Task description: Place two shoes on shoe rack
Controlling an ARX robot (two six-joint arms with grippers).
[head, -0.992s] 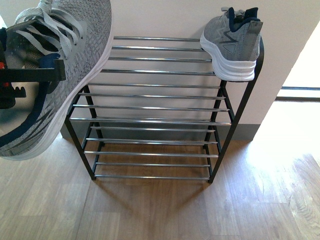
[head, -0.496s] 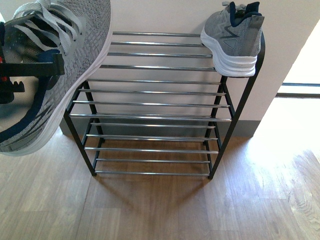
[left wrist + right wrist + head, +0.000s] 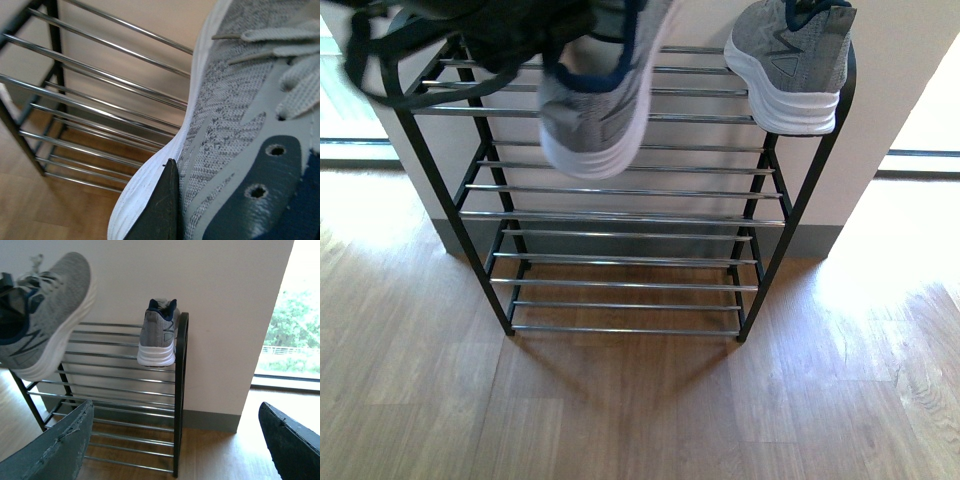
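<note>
My left gripper [image 3: 520,30] is shut on a grey sneaker [image 3: 592,110] with a white sole and holds it in the air in front of the top tier of the shoe rack [image 3: 620,215], left of the middle, heel end low. In the left wrist view one black finger [image 3: 162,210] presses against the sneaker [image 3: 235,125] at its sole edge. A second grey sneaker [image 3: 788,60] stands on the top tier at the right end. My right gripper [image 3: 175,450] hangs open and empty, away from the rack [image 3: 177,390], looking at both sneakers [image 3: 45,315] [image 3: 159,335].
The rack stands against a pale wall [image 3: 900,60] on a wooden floor [image 3: 640,410]. Its lower chrome tiers [image 3: 620,285] hold nothing. Bright window light falls on the floor at the right [image 3: 910,230] and a window [image 3: 290,330] lies beyond the wall corner.
The held sneaker has swung from the far left to in front of the rack's top tier. The rack's left side has come into view. The sneaker on the rack has not moved.
</note>
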